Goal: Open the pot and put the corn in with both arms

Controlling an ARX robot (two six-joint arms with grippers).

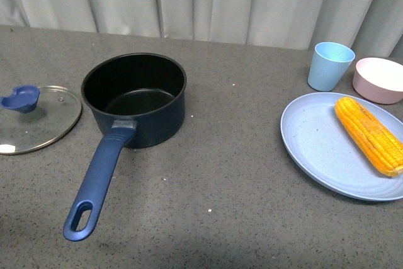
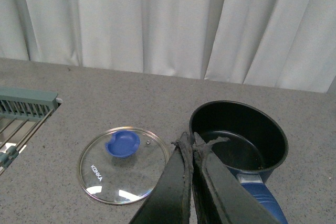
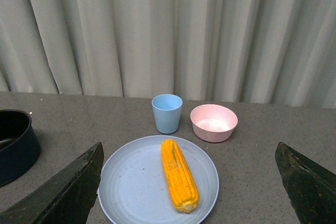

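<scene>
On the grey table (image 1: 208,181) the pot (image 1: 135,102) is seen uncovered, with its glass lid (image 1: 38,121) laid flat just beside it on the left, so the opening step is judged done. The corn (image 1: 370,135) is found lying on the blue plate (image 1: 315,149), well apart from the pot on the right, near a cup (image 1: 329,65) and a pink bowl (image 1: 380,80). Neither arm is shown in the front view. The left gripper (image 2: 191,137) is held empty, fingers pressed together, pointing between lid and pot. The right gripper (image 3: 188,145) is spread wide and aimed toward the corn. A descent over the cob, a closing across its width and a carry to the pot are judged to be called for next.
</scene>
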